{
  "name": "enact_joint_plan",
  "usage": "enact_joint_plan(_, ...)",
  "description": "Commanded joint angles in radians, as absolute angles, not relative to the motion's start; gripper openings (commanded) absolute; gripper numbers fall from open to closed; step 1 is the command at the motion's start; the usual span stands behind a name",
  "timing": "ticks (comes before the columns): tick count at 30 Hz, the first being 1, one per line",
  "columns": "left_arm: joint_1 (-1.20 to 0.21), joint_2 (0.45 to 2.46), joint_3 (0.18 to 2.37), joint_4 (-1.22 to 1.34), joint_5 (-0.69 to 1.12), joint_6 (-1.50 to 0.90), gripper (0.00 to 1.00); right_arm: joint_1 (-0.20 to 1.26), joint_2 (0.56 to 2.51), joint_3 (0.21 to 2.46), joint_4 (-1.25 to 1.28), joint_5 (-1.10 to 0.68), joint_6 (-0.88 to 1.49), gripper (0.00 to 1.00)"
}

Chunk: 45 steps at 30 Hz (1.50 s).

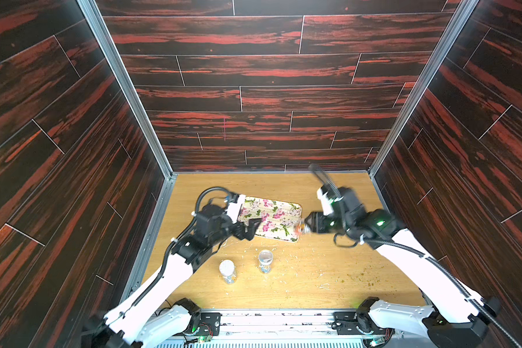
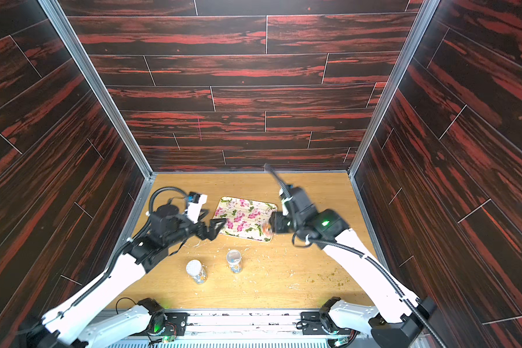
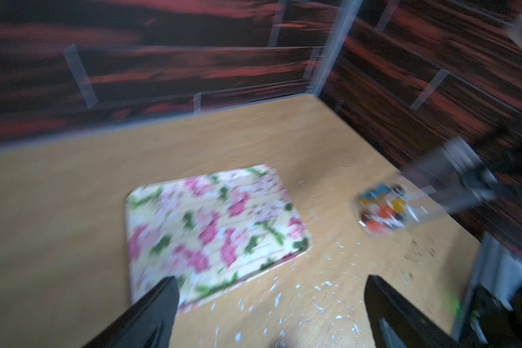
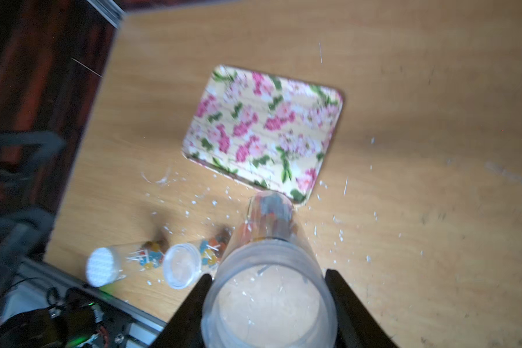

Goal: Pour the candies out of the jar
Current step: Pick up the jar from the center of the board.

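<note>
At the bottom of the right wrist view, the right gripper [image 4: 267, 274] is clamped on a clear jar [image 4: 270, 238], jaws pressed against its sides. The jar's long axis runs straight out from the jaws, up the frame. The candies [image 4: 268, 217] lie heaped at its far end, which just reaches the lower right corner of the floral tray [image 4: 265, 126]. In a top view the left gripper [image 1: 251, 228] gapes wide and empty at the tray's left edge, so a handover of the jar to the left gripper looks to come next.
</note>
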State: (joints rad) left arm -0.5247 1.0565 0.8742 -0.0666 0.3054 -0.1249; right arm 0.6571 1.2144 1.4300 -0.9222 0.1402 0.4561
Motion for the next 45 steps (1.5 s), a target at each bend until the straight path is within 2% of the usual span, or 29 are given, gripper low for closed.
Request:
enact_joint_plan(1,-0.570,1.095,0.938,0.052,0.459,0.062,1.00,0.634,1.257,1.560,-0.961,-0.002,0.325,0.43)
enact_joint_plan(4,-0.620,1.136,0.968,0.092,0.506,0.180,1.00,0.622,1.291,1.658,-0.997,-0.076,0.280,0.43)
enact_joint_plan(9,-0.664,1.199,1.051,-0.001,0.557,0.324,1.00,0.613,1.320,1.763,-1.058,-0.192,0.233,0.43)
enact_joint_plan(26,-0.687,1.251,1.080,0.060,0.655,0.272,1.00,0.612,1.290,1.770,-1.073,-0.397,0.182,0.43)
enact_joint_plan(41,-0.689,1.243,1.051,0.111,0.743,0.185,0.70,0.613,1.293,1.759,-1.057,-0.454,0.181,0.42)
enact_joint_plan(45,-0.688,1.232,1.037,0.141,0.760,0.154,0.68,0.612,1.293,1.760,-1.057,-0.455,0.180,0.42)
